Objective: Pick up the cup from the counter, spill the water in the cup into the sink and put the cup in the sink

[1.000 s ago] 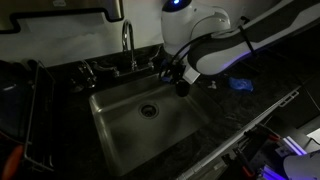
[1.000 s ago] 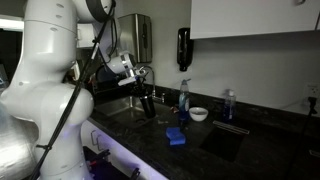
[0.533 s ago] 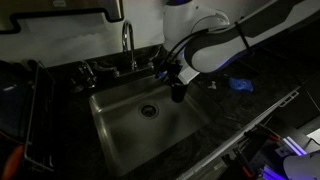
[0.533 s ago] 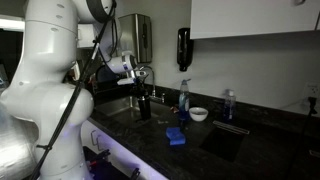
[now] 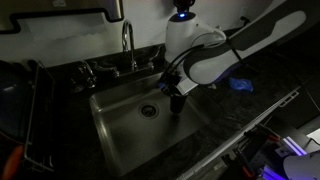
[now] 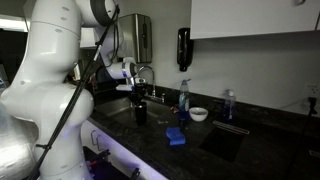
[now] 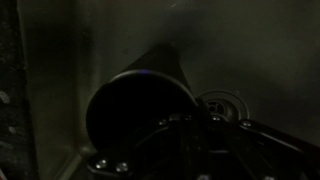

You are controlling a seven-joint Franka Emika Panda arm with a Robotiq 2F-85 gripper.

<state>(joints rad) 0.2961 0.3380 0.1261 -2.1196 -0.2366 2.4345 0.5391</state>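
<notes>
A dark cup (image 5: 177, 101) hangs in my gripper (image 5: 175, 91) over the right part of the steel sink (image 5: 125, 125). In the other exterior view the cup (image 6: 140, 112) hangs low over the sink basin (image 6: 118, 108), held from above by my gripper (image 6: 138, 99). In the wrist view the cup (image 7: 135, 105) fills the middle, seen end-on from above, with the sink drain (image 7: 222, 103) beyond it. The gripper is shut on the cup. No water is visible.
A faucet (image 5: 128, 45) stands behind the sink. A dish rack (image 5: 20, 110) sits beside the sink. A blue cloth (image 5: 241, 84) lies on the dark counter. A soap bottle (image 6: 184, 98), a white bowl (image 6: 199, 114) and a blue sponge (image 6: 177, 136) stand on the counter.
My gripper has shifted the cup slightly over the sink and lowered it toward the basin.
</notes>
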